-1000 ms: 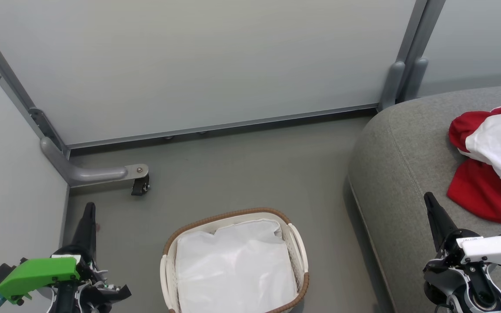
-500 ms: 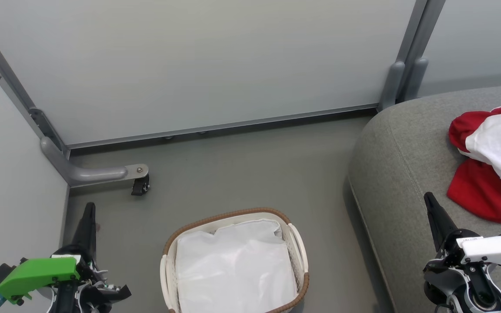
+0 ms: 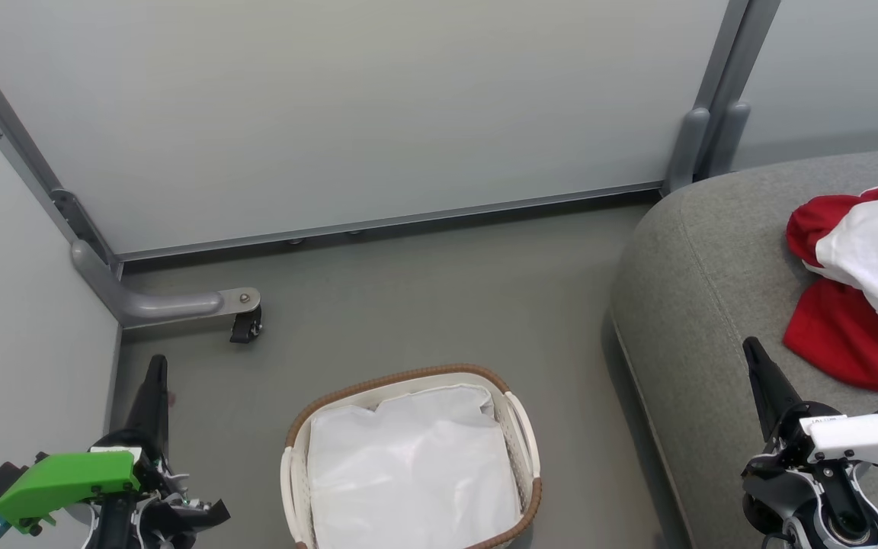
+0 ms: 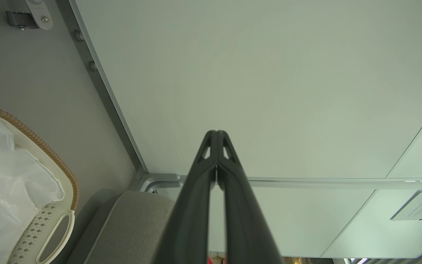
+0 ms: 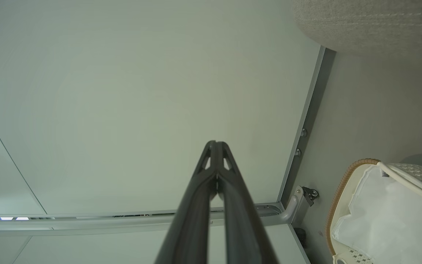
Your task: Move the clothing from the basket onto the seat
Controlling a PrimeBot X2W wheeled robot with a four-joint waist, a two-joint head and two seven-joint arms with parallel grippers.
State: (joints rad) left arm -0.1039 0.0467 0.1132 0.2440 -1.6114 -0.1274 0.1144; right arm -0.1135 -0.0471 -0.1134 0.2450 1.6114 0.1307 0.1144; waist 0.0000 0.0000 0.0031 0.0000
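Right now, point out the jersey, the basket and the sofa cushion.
jersey [image 3: 843,343], head view, on its red lower part.
basket [image 3: 527,438], head view, on its white side handle.
sofa cushion [image 3: 698,290], head view, on bare grey fabric.

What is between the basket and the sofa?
Just bare grey floor lies between the basket and the sofa, as the head view shows.

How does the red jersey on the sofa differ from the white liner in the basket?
The jersey is red with white panels; the liner is plain white. The jersey lies crumpled on the grey seat; the liner sits inside the basket. Both look soft and rumpled.
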